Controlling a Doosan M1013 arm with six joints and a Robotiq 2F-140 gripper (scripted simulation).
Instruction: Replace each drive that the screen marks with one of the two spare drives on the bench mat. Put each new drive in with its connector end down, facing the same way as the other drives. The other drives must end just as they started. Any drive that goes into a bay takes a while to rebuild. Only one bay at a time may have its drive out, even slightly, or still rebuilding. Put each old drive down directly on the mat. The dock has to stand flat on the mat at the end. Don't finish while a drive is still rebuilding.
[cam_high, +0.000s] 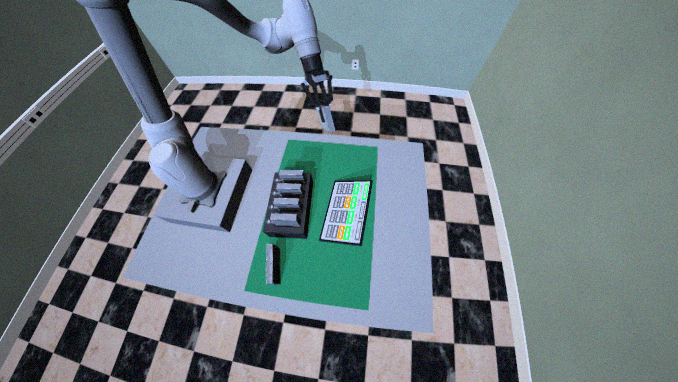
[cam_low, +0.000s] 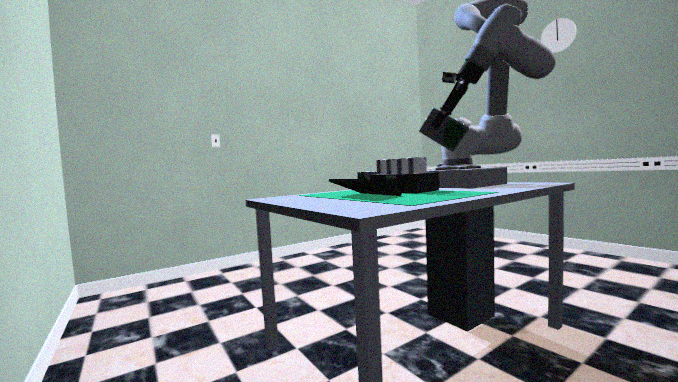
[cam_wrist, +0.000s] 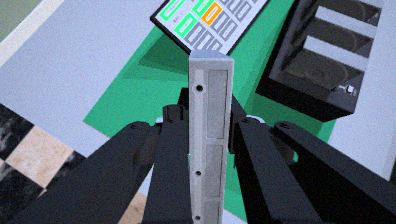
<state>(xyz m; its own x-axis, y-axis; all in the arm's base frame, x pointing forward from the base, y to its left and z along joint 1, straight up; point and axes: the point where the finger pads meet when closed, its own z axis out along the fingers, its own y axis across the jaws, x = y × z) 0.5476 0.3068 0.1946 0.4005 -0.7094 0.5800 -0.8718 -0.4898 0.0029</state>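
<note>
Drive (cam_high: 329, 122) (cam_low: 444, 131) (cam_wrist: 212, 100) and tool (cam_high: 320, 100) (cam_low: 440, 117) (cam_wrist: 204, 101) were together: the tool was closed on the drive, a finger against either broad side. The drive was tilted and up in the air, touching neither the mat (cam_high: 320, 280) (cam_low: 425, 201) (cam_wrist: 117, 107) nor the dock (cam_high: 306, 200) (cam_low: 423, 183) (cam_wrist: 300, 102). Its small round holes and recessed panels faced the wrist camera.

Below the tool and off to one side stood the dark dock, on the green mat, with four drives (cam_high: 286, 203) (cam_low: 401, 166) in a row, their upper parts sticking out of it. Also lower than the tool, just beside the dock, was the sloping screen (cam_high: 346, 212) (cam_low: 380, 186) (cam_wrist: 215, 22). It showed four rows of boxes; two rows had an orange box, and green ones showed as well. The small lettering was too blurred to read.

Farther from the tool, past the dock's far end, another drive (cam_high: 270, 265) lay on the mat, apart from the dock. Under the mat, the grey counter (cam_high: 400, 250) (cam_low: 320, 211) (cam_wrist: 60, 70) spread out beneath the tool, and well below that was the checkered floor (cam_high: 255, 342) (cam_low: 310, 320) (cam_wrist: 40, 152).
</note>
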